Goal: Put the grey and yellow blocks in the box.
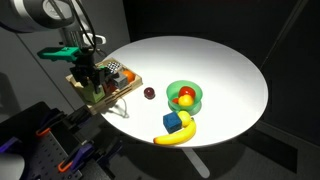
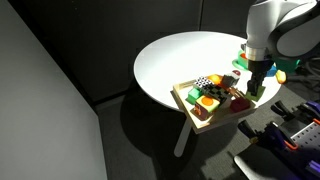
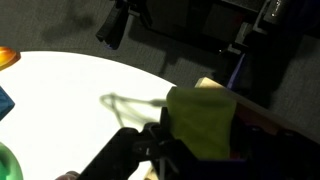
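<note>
The yellow-green block (image 3: 203, 120) is gripped tight between the jaws of the gripper (image 2: 253, 92) and fills much of the wrist view. In both exterior views it's held over one end of the box (image 2: 186, 100), which is packed with colourful toys (image 2: 210, 98) near the edge of the round white table (image 1: 220, 70). The grey block can be made out in the box, though it looks small.

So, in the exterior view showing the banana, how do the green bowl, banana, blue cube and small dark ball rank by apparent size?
1. green bowl and banana: about alike, and the banana is nearer the camera, so unranked.
2. blue cube.
3. dark ball, the smallest.
</note>
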Robot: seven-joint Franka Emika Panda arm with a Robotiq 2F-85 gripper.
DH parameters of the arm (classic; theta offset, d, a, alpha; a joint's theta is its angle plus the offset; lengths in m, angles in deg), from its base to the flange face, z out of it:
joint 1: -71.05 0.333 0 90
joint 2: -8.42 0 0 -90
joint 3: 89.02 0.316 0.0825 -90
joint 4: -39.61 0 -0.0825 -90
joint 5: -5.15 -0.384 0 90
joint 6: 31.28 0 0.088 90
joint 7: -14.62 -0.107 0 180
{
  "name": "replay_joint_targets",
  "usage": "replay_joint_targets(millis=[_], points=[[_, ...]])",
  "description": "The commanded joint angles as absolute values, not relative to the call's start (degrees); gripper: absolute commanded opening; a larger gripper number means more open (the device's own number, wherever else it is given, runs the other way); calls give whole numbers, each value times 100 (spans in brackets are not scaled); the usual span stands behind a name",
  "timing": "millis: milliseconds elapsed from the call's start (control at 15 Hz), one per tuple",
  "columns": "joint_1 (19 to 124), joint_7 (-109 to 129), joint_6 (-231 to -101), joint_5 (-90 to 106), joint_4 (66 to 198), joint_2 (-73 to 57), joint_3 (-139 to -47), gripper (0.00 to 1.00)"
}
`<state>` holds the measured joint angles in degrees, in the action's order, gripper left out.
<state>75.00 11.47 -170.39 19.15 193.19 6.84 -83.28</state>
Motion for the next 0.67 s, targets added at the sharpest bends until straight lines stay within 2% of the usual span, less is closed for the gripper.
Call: replay_joint_targets(millis=[0, 533, 600], points=[[7621, 959, -17084, 2156, 19040, 360, -8330, 28], [7864, 908, -17186, 2407, 18796, 8, -8373, 28], [7872, 915, -17187, 2431, 18781, -12, -8378, 51]])
